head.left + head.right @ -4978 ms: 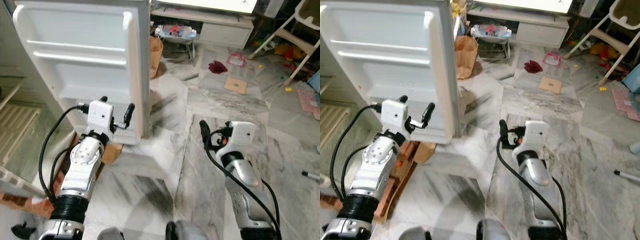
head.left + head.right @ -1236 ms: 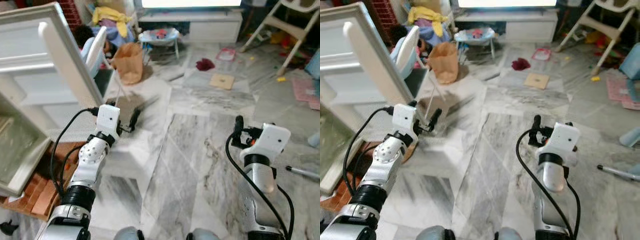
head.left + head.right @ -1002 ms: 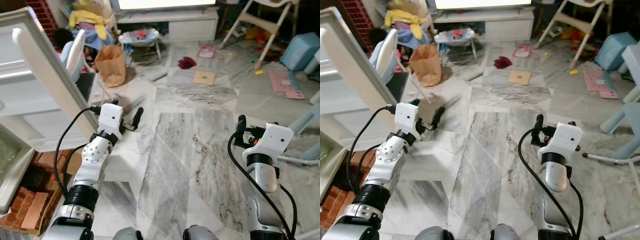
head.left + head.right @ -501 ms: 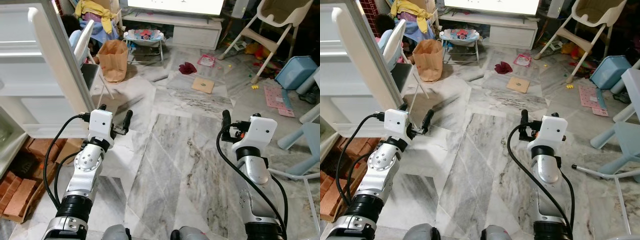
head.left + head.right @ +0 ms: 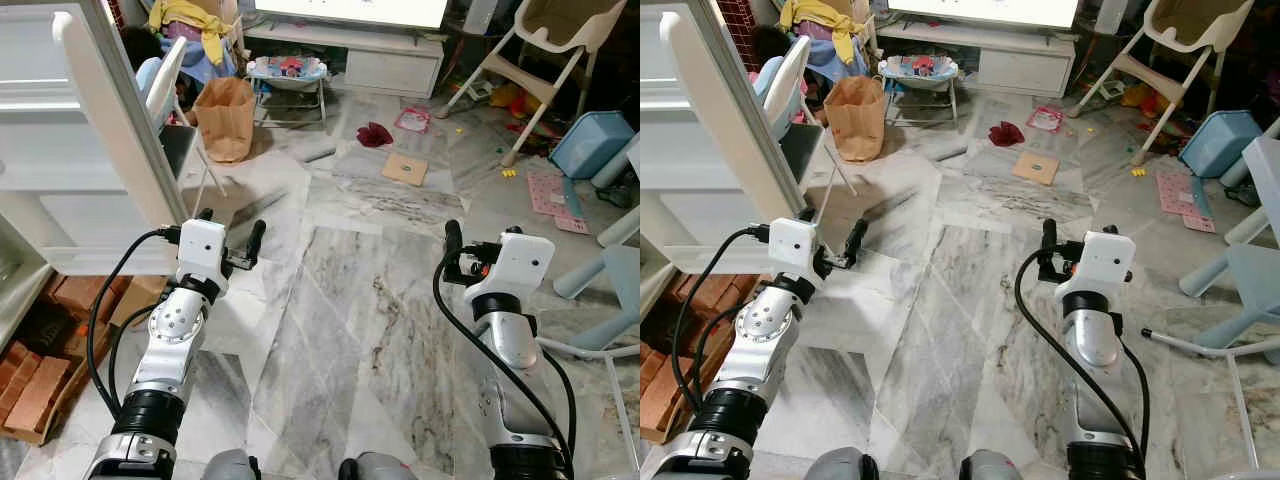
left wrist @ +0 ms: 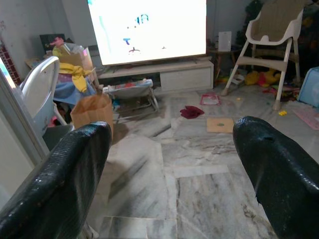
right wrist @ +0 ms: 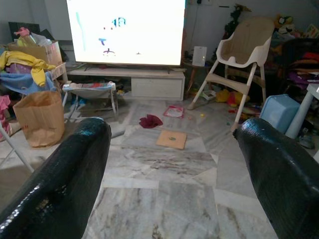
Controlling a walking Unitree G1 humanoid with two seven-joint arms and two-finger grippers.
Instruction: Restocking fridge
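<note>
1. Across the whole head view spreads a grey-veined marble floor (image 5: 340,330), scattered with toys and scraps toward 12 and 2 o'clock.
2. At 10 o'clock stands the white fridge door (image 5: 95,130), swung open with its edge toward the camera and its inner shelves bare as far as they show; the fridge body lies beyond the frame edge at 9 o'clock.
3. At 12 o'clock a bright television screen (image 7: 124,30) sits above a low white cabinet (image 5: 385,60), with a baby bouncer (image 5: 288,72) in front of it.
4. At 1 o'clock stands a white high chair (image 5: 1165,45), and just beyond it at 2 o'clock a blue tub (image 5: 1220,140).
5. At 11 o'clock a brown paper bag (image 5: 225,118) stands upright on the floor beside a pale chair (image 5: 165,95).
6. At 8 o'clock bricks (image 5: 30,395) lie under the fridge edge.
7. At 9 o'clock the left gripper (image 6: 169,174) is raised just beside the door's lower corner, jaws spread wide and holding nothing.
8. At 4 o'clock the right gripper (image 7: 172,174) hangs over bare floor, jaws likewise wide apart and unladen.
9. At 12 o'clock, small on the floor, lie a cardboard square (image 5: 405,168) and a dark red cloth (image 5: 375,134).
</note>
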